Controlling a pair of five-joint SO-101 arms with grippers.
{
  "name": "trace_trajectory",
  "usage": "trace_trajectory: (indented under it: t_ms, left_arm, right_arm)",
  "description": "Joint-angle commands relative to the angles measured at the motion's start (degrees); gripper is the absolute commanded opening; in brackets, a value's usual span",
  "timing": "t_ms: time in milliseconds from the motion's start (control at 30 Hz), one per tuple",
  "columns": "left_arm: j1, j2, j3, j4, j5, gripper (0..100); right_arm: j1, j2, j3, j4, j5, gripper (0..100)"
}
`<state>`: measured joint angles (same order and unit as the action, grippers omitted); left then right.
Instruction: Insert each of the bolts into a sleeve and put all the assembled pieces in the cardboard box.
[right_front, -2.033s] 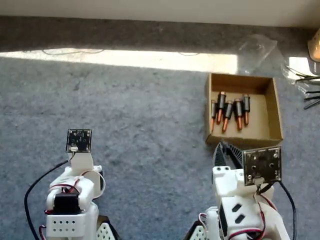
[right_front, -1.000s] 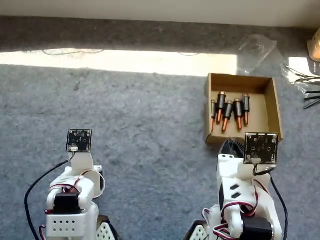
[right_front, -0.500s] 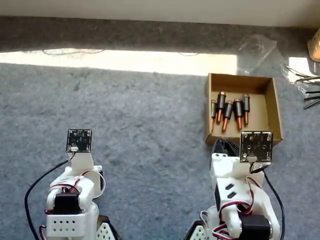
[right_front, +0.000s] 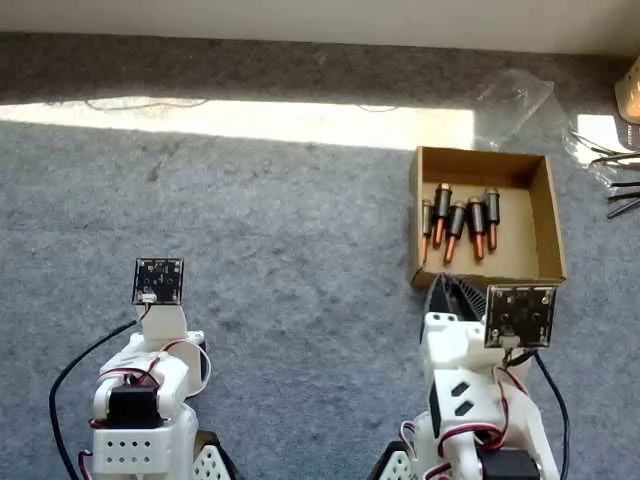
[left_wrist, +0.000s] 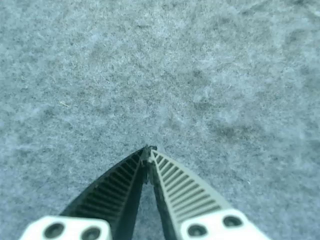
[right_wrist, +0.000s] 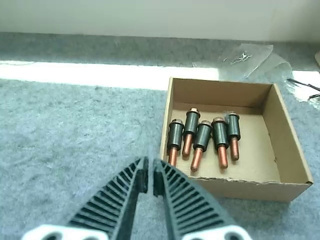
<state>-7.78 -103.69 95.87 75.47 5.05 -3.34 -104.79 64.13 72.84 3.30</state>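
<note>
The cardboard box (right_front: 553, 236) (right_wrist: 290, 150) sits at the right of the grey carpet, and several copper bolts in dark sleeves (right_front: 458, 222) (right_wrist: 202, 135) lie side by side inside it. My right gripper (right_front: 447, 292) (right_wrist: 150, 175) hangs shut and empty just in front of the box's near wall, on its left side. My left gripper (left_wrist: 148, 150) is shut with nothing in it, low over bare carpet. The left arm (right_front: 155, 330) stands folded at the near left.
A clear plastic bag (right_front: 515, 95) (right_wrist: 250, 57) lies behind the box. Black cable ties (right_front: 612, 170) rest at the far right edge. A strip of sunlight (right_front: 240, 118) crosses the carpet at the back.
The right arm has shifted about in front of the box, drawing back slightly; its gripper stays shut. The left arm has not moved.
</note>
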Motion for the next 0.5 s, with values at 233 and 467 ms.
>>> trace_trajectory:
  t_ms: [233,467]
  left_arm:
    - [-0.9,-0.2,1.3,0.4,0.3,1]
    - [-0.9,-0.2,1.3,0.4,0.3,1]
  right_arm:
    - [-0.3,-0.7,11.8,-2.2,-0.5,0.5]
    - [-0.2,-0.7,19.4,-2.2,-0.5,0.5]
